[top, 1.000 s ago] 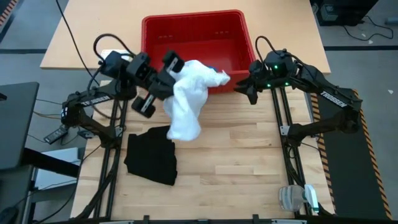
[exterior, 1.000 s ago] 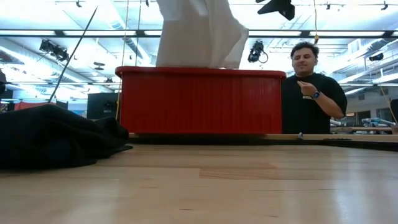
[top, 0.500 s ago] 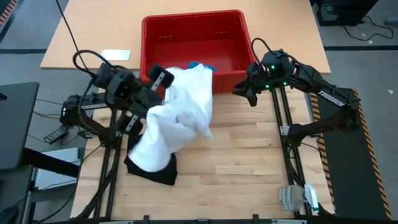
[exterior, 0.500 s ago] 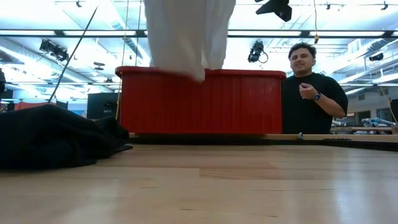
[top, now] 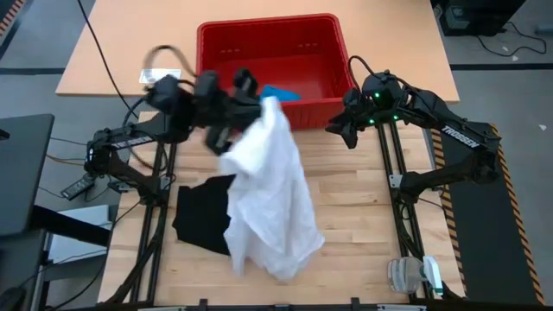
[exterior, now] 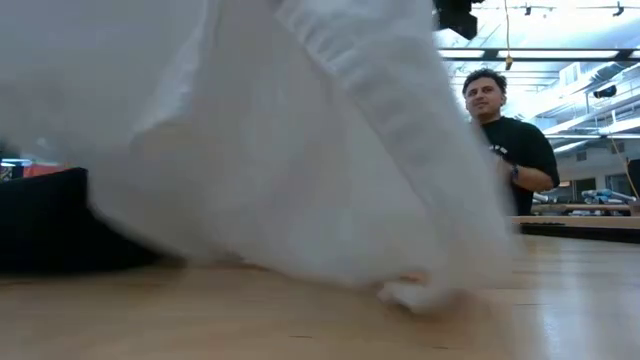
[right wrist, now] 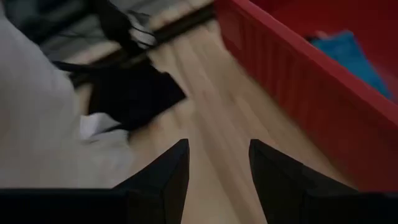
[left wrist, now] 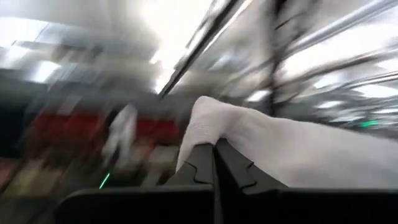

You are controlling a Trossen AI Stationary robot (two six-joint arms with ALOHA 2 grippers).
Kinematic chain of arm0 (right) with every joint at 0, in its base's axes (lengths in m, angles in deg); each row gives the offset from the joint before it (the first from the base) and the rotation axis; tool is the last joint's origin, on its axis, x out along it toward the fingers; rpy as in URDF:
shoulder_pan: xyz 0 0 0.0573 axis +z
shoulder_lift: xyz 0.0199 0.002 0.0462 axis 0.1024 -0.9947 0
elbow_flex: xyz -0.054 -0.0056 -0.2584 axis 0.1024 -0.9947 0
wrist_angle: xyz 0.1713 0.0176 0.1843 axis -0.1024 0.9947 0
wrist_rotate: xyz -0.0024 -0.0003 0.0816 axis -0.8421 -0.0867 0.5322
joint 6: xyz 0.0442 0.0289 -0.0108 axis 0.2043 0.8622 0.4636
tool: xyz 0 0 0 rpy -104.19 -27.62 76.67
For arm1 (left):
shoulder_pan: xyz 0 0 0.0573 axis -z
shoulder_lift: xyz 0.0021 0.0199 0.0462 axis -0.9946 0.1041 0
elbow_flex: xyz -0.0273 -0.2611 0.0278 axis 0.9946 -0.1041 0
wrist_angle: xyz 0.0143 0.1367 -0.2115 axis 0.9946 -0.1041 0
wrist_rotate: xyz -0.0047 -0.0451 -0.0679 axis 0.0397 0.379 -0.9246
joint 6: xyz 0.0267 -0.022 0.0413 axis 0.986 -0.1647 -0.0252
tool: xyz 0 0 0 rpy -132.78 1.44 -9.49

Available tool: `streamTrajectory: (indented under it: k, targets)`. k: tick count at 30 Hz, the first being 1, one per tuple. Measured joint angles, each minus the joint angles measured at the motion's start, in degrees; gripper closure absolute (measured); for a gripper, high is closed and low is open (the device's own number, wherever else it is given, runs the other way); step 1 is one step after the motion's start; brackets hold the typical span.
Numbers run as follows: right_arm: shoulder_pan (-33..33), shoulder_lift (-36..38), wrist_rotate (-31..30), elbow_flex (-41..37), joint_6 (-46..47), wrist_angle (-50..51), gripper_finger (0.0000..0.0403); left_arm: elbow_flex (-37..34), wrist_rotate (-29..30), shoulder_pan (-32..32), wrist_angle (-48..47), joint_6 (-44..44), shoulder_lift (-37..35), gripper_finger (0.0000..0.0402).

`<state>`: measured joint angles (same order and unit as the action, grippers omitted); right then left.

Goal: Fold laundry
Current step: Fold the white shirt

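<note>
The large white T-shirt (top: 270, 203) streams from my left gripper (top: 257, 97), which is shut on it in front of the red basket (top: 212, 60). The shirt spreads toward the table's near edge and fills most of the low view (exterior: 250, 140). A black garment (top: 200, 218) lies on the table at the left, partly under the shirt. A bright blue piece (top: 280, 92) lies inside the basket. My right gripper (top: 339, 131) hovers open by the basket's right near corner, with nothing between its fingers (right wrist: 217, 155). My left gripper pinches a bunched part of the white T-shirt (left wrist: 208, 127) between its two shut fingers, at their free ends. The shirt trails away from the fingers toward the near edge, spread out. Its lower end (exterior: 420, 293) reaches the tabletop.
The red basket stands at the table's far middle. A person (exterior: 505, 140) stands beyond the table on the right. Bare wood (top: 363, 216) lies to the right of the shirt. A small white device (top: 415, 275) sits at the near right corner.
My left gripper has swung toward the near left and then back toward the basket, tipping upward, still shut on the shirt. The shirt has gone from a bunched hang to flung out and spread toward the near edge, its lower end now down on the table and over the black garment.
</note>
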<state>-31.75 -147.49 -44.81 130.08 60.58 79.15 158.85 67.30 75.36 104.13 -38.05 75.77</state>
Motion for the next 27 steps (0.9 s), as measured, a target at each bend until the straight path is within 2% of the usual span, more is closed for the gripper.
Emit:
streamTrajectory:
  k: [3,5,9,15,23,27]
  targets:
    - [0.0,0.0,-3.7,0.0,1.3,3.0,0.0229,0.0,7.6,-0.1,-10.3,-1.0,1.4,0.0401]
    - [0.0,0.0,-4.9,0.0,2.3,4.6,0.0229,-0.1,10.0,-0.1,-13.0,-2.6,2.6,0.0401]
    - [0.0,0.0,-4.9,0.0,2.6,7.5,0.0229,0.0,10.5,-0.2,-15.3,-6.5,3.6,0.0401]
    - [0.0,0.0,-5.0,0.0,4.0,14.3,0.0229,-0.2,10.9,1.0,-30.0,-11.3,7.1,0.0401]
    - [1.7,0.0,-9.0,0.0,6.8,18.8,0.0229,0.1,11.9,3.5,-31.1,-15.3,10.6,0.039]
    - [4.0,0.0,-11.9,0.0,8.5,21.3,0.0229,0.0,17.3,3.5,-41.5,-16.0,10.9,0.036]
